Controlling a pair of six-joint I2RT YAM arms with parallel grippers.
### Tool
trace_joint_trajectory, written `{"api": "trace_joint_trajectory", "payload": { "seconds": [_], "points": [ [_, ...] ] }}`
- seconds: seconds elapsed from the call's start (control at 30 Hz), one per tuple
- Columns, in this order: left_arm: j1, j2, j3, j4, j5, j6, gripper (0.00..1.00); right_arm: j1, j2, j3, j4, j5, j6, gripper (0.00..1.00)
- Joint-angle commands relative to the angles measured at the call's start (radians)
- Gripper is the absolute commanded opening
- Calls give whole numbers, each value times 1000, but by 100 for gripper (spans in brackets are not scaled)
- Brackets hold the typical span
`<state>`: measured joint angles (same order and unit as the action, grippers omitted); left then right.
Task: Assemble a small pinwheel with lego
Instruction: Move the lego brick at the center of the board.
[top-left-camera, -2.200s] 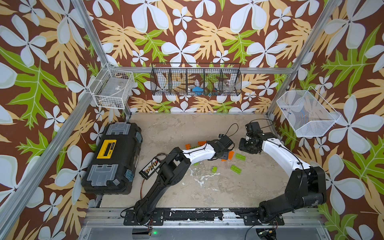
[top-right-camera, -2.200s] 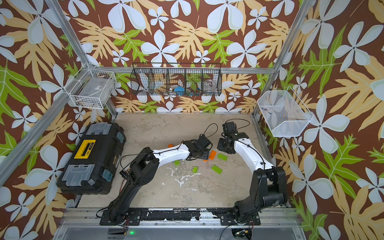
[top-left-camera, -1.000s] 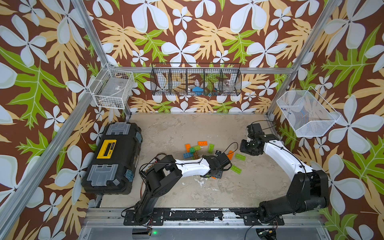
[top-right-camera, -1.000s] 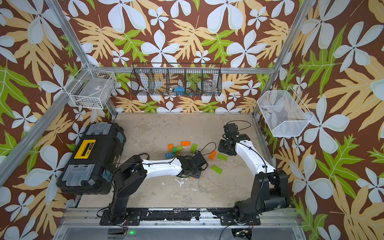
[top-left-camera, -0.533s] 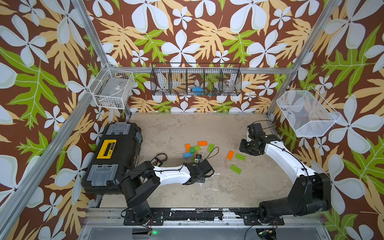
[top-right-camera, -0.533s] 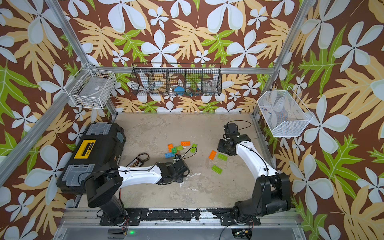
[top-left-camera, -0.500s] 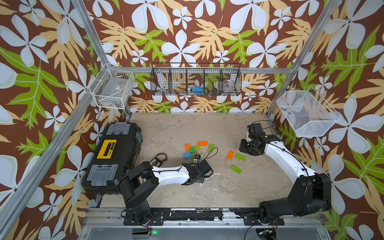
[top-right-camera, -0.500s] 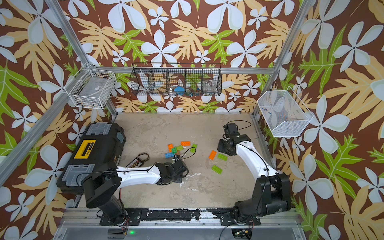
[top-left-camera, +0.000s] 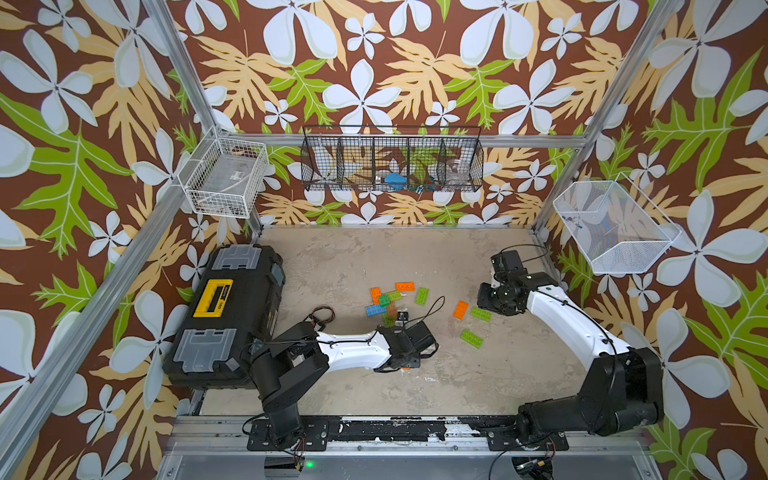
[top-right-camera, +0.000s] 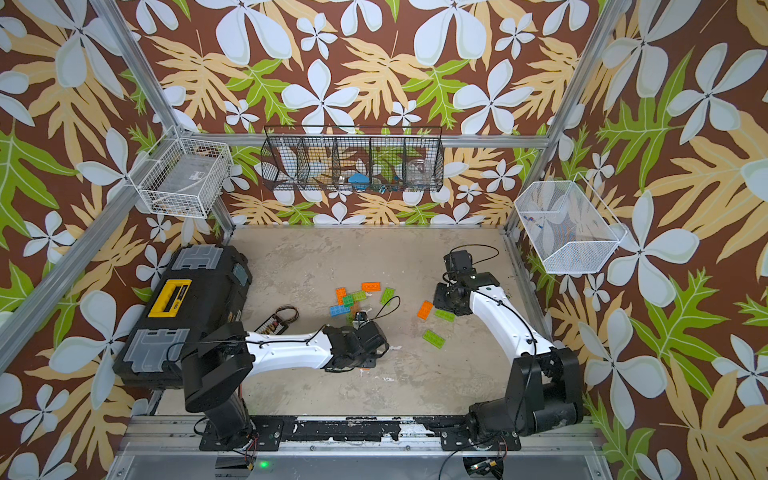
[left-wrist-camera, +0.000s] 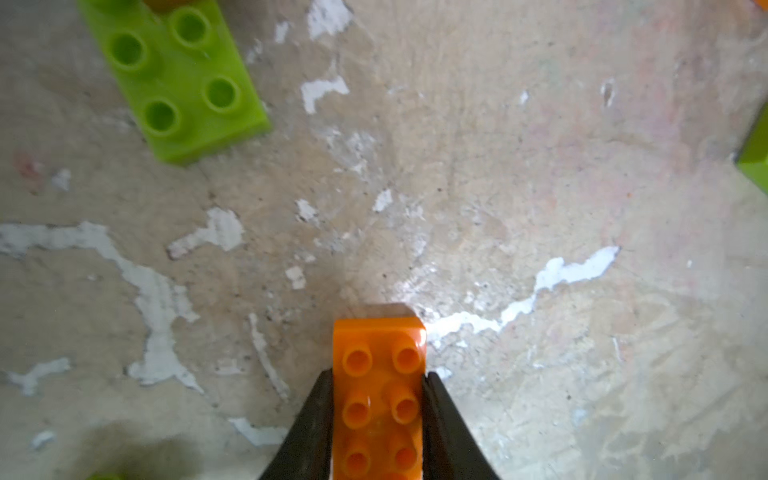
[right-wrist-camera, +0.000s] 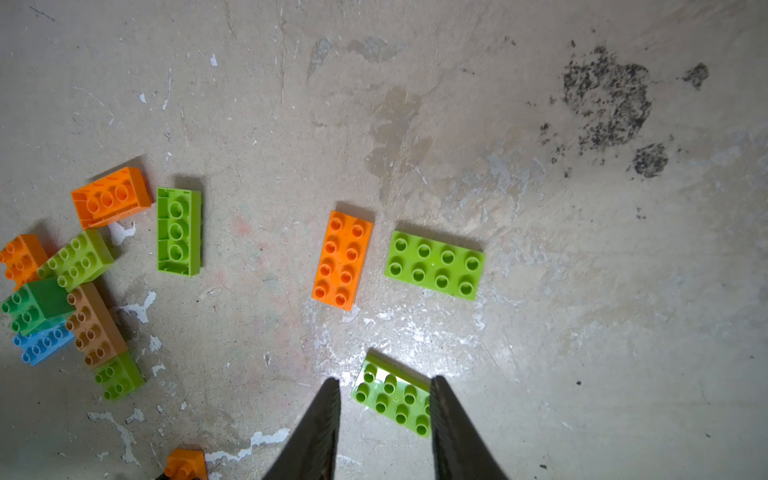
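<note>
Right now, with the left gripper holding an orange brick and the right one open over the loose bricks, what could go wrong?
1. The left gripper pinches the orange brick by its long sides only, with one end past the fingertips; pressed onto studs, it could pivot or slip.
2. In the right wrist view, the lime green brick sits askew between the open right gripper's fingers, one overlapping its end; closing so may shove or twist it.

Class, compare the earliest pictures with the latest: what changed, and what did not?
The left gripper, shut on an orange brick, has pulled back from beside the right arm toward its own base, uncovering the brick cluster. The right gripper, open, and the loose bricks near it stayed.
</note>
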<state>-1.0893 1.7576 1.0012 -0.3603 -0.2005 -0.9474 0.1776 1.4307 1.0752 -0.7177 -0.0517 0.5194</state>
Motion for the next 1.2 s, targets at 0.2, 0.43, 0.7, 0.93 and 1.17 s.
{"api": "trace_joint_trajectory", "payload": {
  "seconds": [0.2,0.43,0.7,0.93,1.17],
  "points": [
    [-7,-49,-14,47,119,-47,57,51,42,13,30,5,3,41],
    [-6,-73,-36,135,213,-31,57,97,116,57,39,12,25,41],
    [47,-226,-130,158,185,-16,58,210,240,170,26,41,42,43],
    [231,-421,-251,171,206,57,63,311,475,393,-3,113,109,49],
    [299,-514,-282,136,209,110,64,327,692,645,-96,186,122,66]
  ]
}}
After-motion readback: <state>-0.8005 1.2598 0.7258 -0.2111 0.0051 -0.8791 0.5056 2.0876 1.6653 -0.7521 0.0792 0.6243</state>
